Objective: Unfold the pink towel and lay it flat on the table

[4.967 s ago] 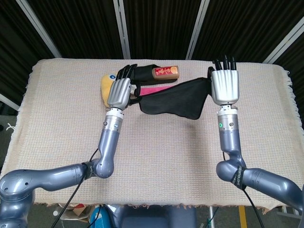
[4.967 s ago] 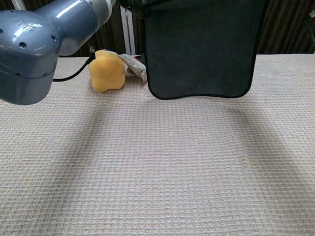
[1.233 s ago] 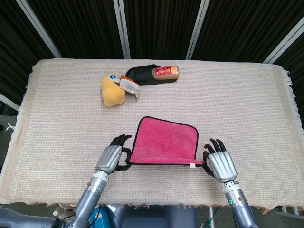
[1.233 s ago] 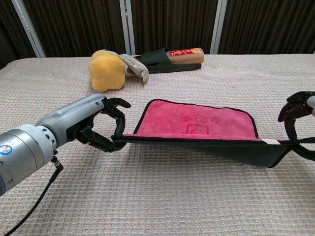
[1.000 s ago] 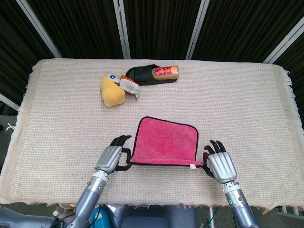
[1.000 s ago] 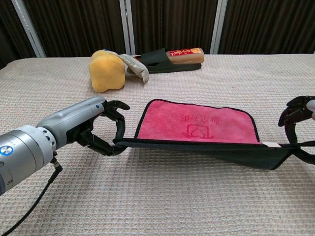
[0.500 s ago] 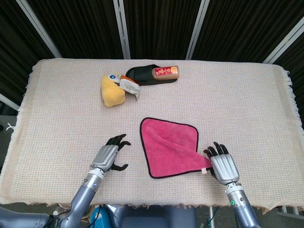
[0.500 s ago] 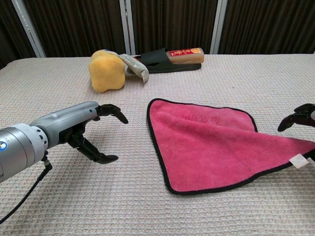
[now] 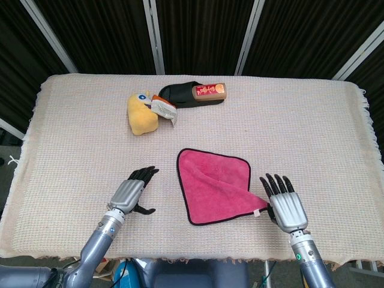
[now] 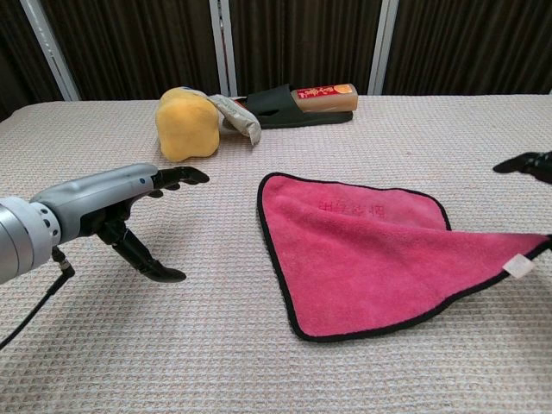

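Head view: the pink, black-edged cloth towel (image 9: 215, 185) lies spread on the woven beige table cover (image 9: 72, 132), between both hands. The right hand (image 9: 287, 207), fingers spread and holding nothing, sits just beside the towel's tagged near-right corner and is the nearer one; the left hand (image 9: 129, 195), released, stands apart to the towel's left.

Chest view: the towel's tagged corner appears slightly raised; whether the right hand touches it cannot be told
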Available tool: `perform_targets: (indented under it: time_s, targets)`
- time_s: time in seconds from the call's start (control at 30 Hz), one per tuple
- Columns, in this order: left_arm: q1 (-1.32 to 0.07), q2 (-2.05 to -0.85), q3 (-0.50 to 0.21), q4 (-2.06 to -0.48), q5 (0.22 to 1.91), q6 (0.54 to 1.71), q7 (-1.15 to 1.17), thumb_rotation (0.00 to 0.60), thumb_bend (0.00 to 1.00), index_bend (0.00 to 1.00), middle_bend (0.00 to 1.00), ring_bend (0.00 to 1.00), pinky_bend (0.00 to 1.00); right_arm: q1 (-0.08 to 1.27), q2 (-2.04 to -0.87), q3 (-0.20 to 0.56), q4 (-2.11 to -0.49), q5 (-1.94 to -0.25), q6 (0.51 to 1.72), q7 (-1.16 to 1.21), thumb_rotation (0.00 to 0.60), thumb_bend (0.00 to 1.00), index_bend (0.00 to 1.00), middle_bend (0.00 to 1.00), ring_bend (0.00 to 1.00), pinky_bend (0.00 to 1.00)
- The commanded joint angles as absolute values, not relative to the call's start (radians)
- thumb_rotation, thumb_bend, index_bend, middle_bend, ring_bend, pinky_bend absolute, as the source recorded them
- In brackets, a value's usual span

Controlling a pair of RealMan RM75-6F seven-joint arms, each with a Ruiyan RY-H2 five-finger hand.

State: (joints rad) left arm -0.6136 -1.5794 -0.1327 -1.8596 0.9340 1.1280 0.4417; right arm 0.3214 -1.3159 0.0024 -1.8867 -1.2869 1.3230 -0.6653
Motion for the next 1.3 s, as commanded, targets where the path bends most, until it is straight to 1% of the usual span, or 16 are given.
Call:
perform_targets:
  time_s: [0.03,0.07,0.13,0.2,0.4,0.53,0.57,0.6,0.67,0.73,0.83,0.9,1.03,1.17,1.3]
  targets:
    - [-0.622,-1.543,-0.139,-1.871,0.973,1.114,0.425,0.600,0.14,0.00,0.00,0.00,0.00,0.308,-1.290,0.034,-1.879,-1.332,1.389,-0.662,0.600,0.47,0.00,0.05,0.00,0.07]
    - [-0.624,-1.532,-0.141,-1.875,0.985,1.107,0.417,0.600,0.15,0.00,0.00,0.00,0.00,0.303,-1.286,0.043,-1.872,-1.341,1.408,-0.657,0.600,0.47,0.00,0.05,0.00,0.07]
    - [-0.629,-1.516,-0.146,-1.881,1.001,1.099,0.409,0.600,0.22,0.00,0.00,0.00,0.00,0.296,-1.279,0.060,-1.865,-1.347,1.435,-0.637,0.600,0.47,0.00,0.05,0.00,0.07]
    - [-0.636,-1.493,-0.152,-1.892,1.025,1.081,0.388,0.600,0.25,0.00,0.00,0.00,0.00,0.282,-1.262,0.080,-1.862,-1.344,1.461,-0.589,0.600,0.47,0.00,0.05,0.00,0.07]
    - [-0.655,-1.448,-0.153,-1.912,1.055,1.044,0.374,0.600,0.25,0.00,0.00,0.00,0.00,0.248,-1.221,0.100,-1.830,-1.344,1.499,-0.499,0.600,0.47,0.00,0.05,0.00,0.06]
    - [-0.673,-1.441,-0.143,-1.926,1.058,1.021,0.389,0.600,0.25,0.00,0.00,0.00,0.00,0.240,-1.216,0.108,-1.803,-1.346,1.503,-0.469,0.600,0.47,0.00,0.05,0.00,0.06]
    - [-0.680,-1.438,-0.138,-1.931,1.056,1.009,0.396,0.600,0.25,0.02,0.00,0.00,0.00,0.237,-1.215,0.108,-1.802,-1.346,1.503,-0.457,0.600,0.47,0.00,0.05,0.00,0.06]
    - [-0.688,-1.435,-0.134,-1.935,1.054,0.996,0.404,0.600,0.26,0.05,0.02,0.00,0.00,0.235,-1.214,0.110,-1.799,-1.348,1.505,-0.446,0.600,0.47,0.00,0.05,0.00,0.06]
    - [-0.706,-1.433,-0.125,-1.942,1.051,0.974,0.427,0.600,0.25,0.13,0.06,0.00,0.01,0.230,-1.213,0.112,-1.789,-1.358,1.511,-0.431,0.600,0.47,0.00,0.05,0.00,0.06]
    - [-0.718,-1.439,-0.121,-1.943,1.051,0.969,0.447,0.600,0.21,0.23,0.09,0.00,0.03,0.226,-1.215,0.112,-1.778,-1.369,1.518,-0.420,0.600,0.47,0.00,0.05,0.00,0.06]
    - [-0.736,-1.473,-0.115,-1.932,1.046,0.983,0.492,0.600,0.20,0.34,0.11,0.00,0.03,0.220,-1.219,0.116,-1.761,-1.381,1.525,-0.381,0.600,0.47,0.00,0.05,0.00,0.06]
    - [-0.741,-1.503,-0.114,-1.922,1.045,1.003,0.516,0.600,0.19,0.37,0.12,0.00,0.03,0.218,-1.220,0.118,-1.753,-1.386,1.525,-0.362,0.600,0.47,0.00,0.05,0.00,0.06]
    - [-0.746,-1.606,-0.105,-1.873,1.059,1.073,0.590,0.600,0.13,0.39,0.12,0.00,0.03,0.210,-1.222,0.115,-1.730,-1.395,1.524,-0.335,0.600,0.47,0.00,0.05,0.00,0.06]
    - [-0.744,-1.719,-0.093,-1.813,1.066,1.133,0.651,0.600,0.12,0.41,0.12,0.00,0.03,0.207,-1.219,0.126,-1.729,-1.399,1.527,-0.304,0.600,0.47,0.00,0.05,0.00,0.06]
    - [-0.745,-1.801,-0.081,-1.754,1.069,1.168,0.708,0.600,0.12,0.43,0.12,0.00,0.03,0.206,-1.217,0.134,-1.728,-1.395,1.522,-0.276,0.600,0.47,0.00,0.05,0.00,0.06]
